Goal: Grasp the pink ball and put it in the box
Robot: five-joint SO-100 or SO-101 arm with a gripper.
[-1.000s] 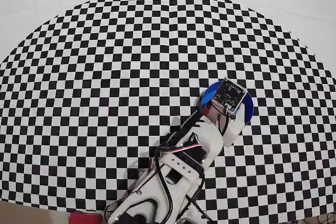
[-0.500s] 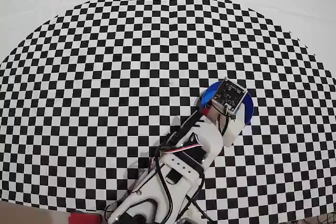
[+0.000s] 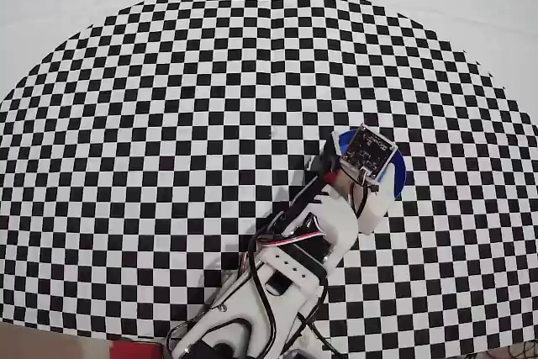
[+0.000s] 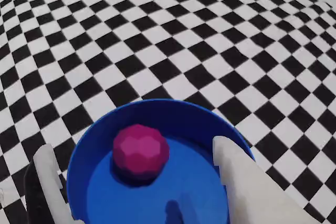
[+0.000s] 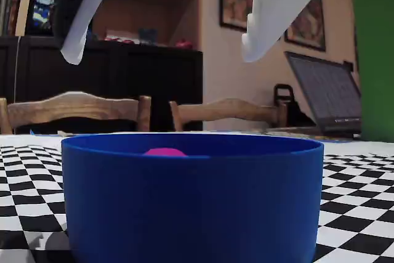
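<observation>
Ball in the tub, folks! Wrist view is giving us the clearest look: the pink ball (image 4: 140, 151) is sitting on the flat floor of the box (image 4: 210, 124), just toward ten o'clock of the tub's middle, and nothing is touching it. The gripper (image 4: 137, 169) is hanging right above, its two white fingers (image 4: 239, 174) standing wide apart, one at each side of the frame, with the ball lying loose in the gap below them. Jaws are spread and holding nothing.

Fixed view, low at table level, is showing the blue wall of the box (image 5: 192, 198) filling the lower frame, and only the very top of the pink ball (image 5: 164, 151) is peeking over the rim, toward eleven o'clock of the wall's centre. Both white fingers (image 5: 280, 4) are hovering well above the rim, clear of the tub.

Overhead view is showing the arm (image 3: 290, 258) reaching from the bottom edge toward one o'clock across the checkered mat (image 3: 168, 124), with the wrist camera board (image 3: 366, 150) covering most of the box (image 3: 397, 176); just some blue is showing at the upper left and the right of the board. From up there the ball is hidden under the hardware.
</observation>
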